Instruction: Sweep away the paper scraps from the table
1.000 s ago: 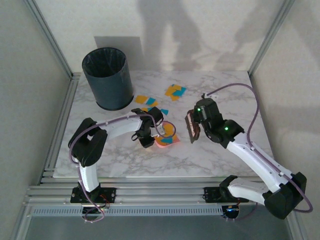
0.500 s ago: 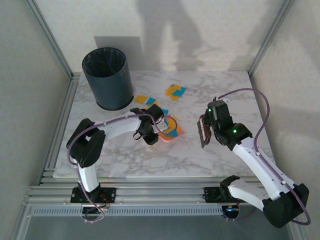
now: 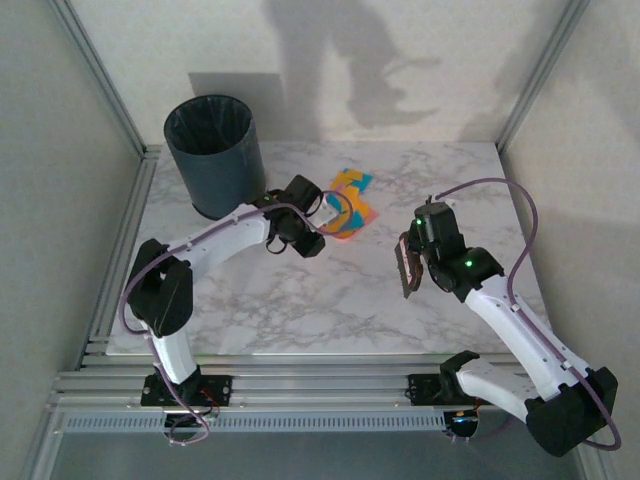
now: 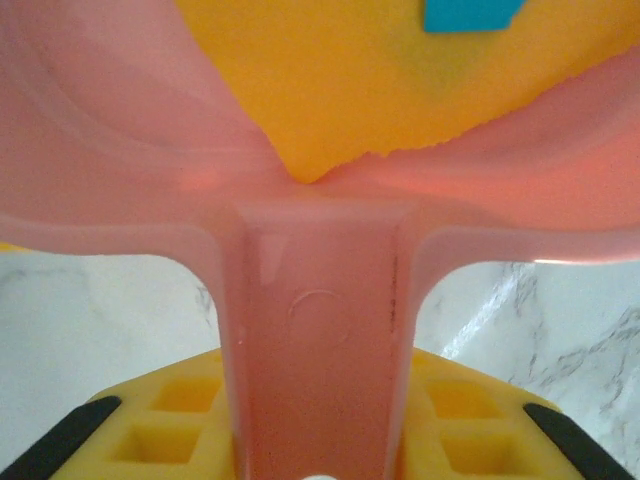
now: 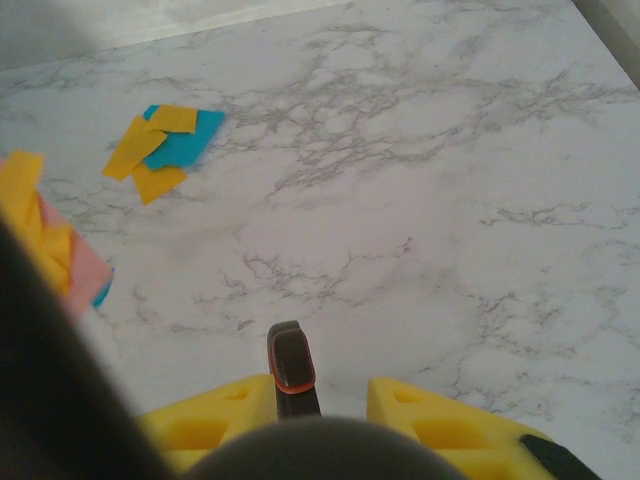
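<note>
My left gripper (image 3: 316,224) is shut on the handle of the pink dustpan (image 3: 343,216), which is held at the far middle of the table (image 3: 300,310). In the left wrist view the handle (image 4: 318,330) runs between my yellow fingers (image 4: 160,420), and orange and teal paper scraps (image 4: 380,70) lie in the pan. A small heap of orange and teal paper scraps (image 3: 353,182) lies on the table just beyond the pan, also seen in the right wrist view (image 5: 165,145). My right gripper (image 3: 420,252) is shut on a dark brush (image 3: 407,266), its handle tip (image 5: 291,364) between the fingers.
A dark round bin (image 3: 213,155) lined with a black bag stands at the far left corner, close to the left forearm. Aluminium rails (image 3: 300,385) edge the near side. White marble lies bare between the two grippers and to the right.
The left arm has carried the dustpan from the table's middle away toward the far scraps. The right arm drew the brush back to the right, then held still.
</note>
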Controlling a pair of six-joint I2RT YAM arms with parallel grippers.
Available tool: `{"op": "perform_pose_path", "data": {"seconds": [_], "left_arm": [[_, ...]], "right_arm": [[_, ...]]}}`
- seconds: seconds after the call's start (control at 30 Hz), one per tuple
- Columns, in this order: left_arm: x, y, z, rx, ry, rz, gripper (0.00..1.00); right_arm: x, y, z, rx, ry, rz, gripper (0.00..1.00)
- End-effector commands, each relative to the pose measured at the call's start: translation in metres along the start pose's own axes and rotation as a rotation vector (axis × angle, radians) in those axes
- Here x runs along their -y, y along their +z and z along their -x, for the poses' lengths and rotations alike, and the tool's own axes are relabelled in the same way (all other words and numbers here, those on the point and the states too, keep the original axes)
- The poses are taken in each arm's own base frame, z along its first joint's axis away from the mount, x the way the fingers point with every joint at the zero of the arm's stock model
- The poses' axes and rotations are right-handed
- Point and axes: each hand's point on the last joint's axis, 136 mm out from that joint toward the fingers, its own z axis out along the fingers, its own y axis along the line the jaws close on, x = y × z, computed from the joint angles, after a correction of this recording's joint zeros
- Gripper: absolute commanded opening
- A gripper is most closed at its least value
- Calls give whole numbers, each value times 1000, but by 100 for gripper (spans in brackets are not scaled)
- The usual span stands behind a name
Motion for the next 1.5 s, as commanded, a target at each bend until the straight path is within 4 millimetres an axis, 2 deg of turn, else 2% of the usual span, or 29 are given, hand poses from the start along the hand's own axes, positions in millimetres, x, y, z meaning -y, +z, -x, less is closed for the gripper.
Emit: {"op": "perform_pose_path", "data": {"seconds": [0.0,0.53,0.77,1.23,1.47], "left_arm": [[-11,-27,24,72,-42,6,0],[-54,-81,79,219,-129,40,0],[-68,-99,94,283,-168,7,0],[-105,-138,101,411,-267,-43,0],[-130,-151,92,420,-315,11,0]], "right_arm": [[-1,0,4,17,11,8,0],[-7,1,5,15,17,36,0],[-9,1,5,8,16,44,0],[-12,3,5,-3,16,54,0],[-13,1,8,-1,11,52,0]]}}
